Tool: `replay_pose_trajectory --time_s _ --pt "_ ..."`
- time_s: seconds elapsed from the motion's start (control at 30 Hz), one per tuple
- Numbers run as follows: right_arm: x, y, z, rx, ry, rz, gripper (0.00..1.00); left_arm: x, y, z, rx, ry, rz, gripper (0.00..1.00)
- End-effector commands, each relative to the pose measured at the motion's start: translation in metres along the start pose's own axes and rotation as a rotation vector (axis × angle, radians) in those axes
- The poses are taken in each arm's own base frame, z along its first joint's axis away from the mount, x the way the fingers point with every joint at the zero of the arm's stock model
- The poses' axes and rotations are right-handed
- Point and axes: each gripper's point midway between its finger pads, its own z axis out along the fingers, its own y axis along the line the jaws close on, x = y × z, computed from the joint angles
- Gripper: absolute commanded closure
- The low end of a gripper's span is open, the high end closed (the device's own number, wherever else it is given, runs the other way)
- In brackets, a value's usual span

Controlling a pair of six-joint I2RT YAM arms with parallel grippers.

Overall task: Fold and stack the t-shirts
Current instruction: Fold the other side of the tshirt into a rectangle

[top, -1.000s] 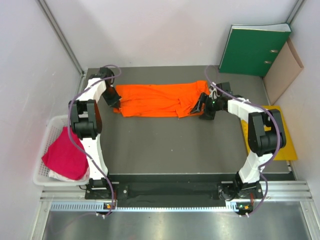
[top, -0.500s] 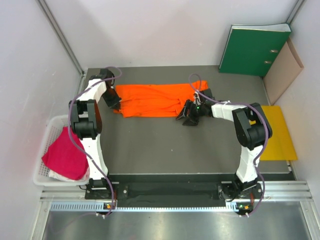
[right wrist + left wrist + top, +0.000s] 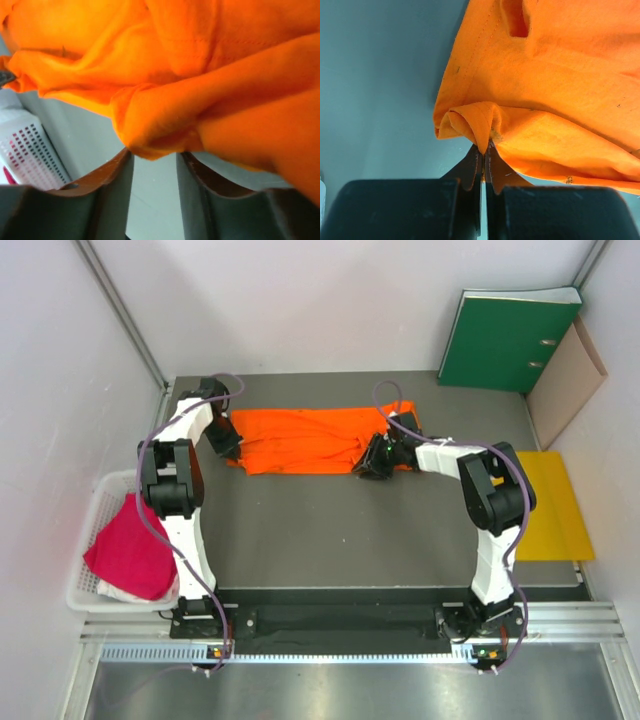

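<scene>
Orange t-shirt (image 3: 545, 100) corner is pinched between the fully closed fingers of the left gripper (image 3: 484, 149), with a rolled fold bunched just past the tips. The right gripper (image 3: 154, 154) has its fingers partly apart. A doubled hem of the same shirt lies right at its tips, apparently not clamped. It should probably push in deeper so both layers sit between the pads, then close and lift both ends level, low over the table (image 3: 330, 540). To the left of the left gripper, the pink t-shirt (image 3: 130, 555) lies in the basket (image 3: 78, 598).
</scene>
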Motion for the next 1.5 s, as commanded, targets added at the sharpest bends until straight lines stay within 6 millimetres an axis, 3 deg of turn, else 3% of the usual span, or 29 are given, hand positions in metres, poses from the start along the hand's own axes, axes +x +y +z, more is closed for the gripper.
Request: replay_pose_trajectory --time_s 0.0,0.13,0.23,0.47,0.63,1.17,1.33,1.47 --pt "-0.019 0.005 0.005 0.042 -0.07 -0.018 0.7 -0.007 -0.003 -0.012 0.022 -0.036 0.021 1.0" --pt "-0.02 0.014 0.002 0.057 -0.088 -0.051 0.92 -0.009 -0.003 -0.012 0.017 -0.037 0.03 1.0" --pt "-0.02 0.026 -0.007 0.057 -0.102 -0.084 0.97 -0.009 -0.001 -0.012 0.01 -0.037 0.039 1.0" --pt "-0.026 0.051 -0.049 0.069 -0.188 -0.173 1.0 -0.011 0.001 -0.014 0.0 -0.045 0.056 1.0" --pt "-0.04 0.052 -0.063 0.121 -0.247 -0.224 1.0 -0.015 0.0 -0.017 0.006 -0.056 0.063 1.0" --pt "-0.094 0.062 -0.03 0.201 -0.303 -0.346 1.0 -0.056 -0.013 -0.03 0.089 -0.129 -0.007 1.0" --pt "-0.112 0.07 -0.025 0.201 -0.322 -0.371 0.99 -0.062 -0.023 -0.019 0.133 -0.099 -0.02 1.0" --pt "-0.12 0.071 -0.025 0.204 -0.319 -0.378 0.99 -0.059 -0.025 -0.008 0.13 -0.047 -0.023 0.91"
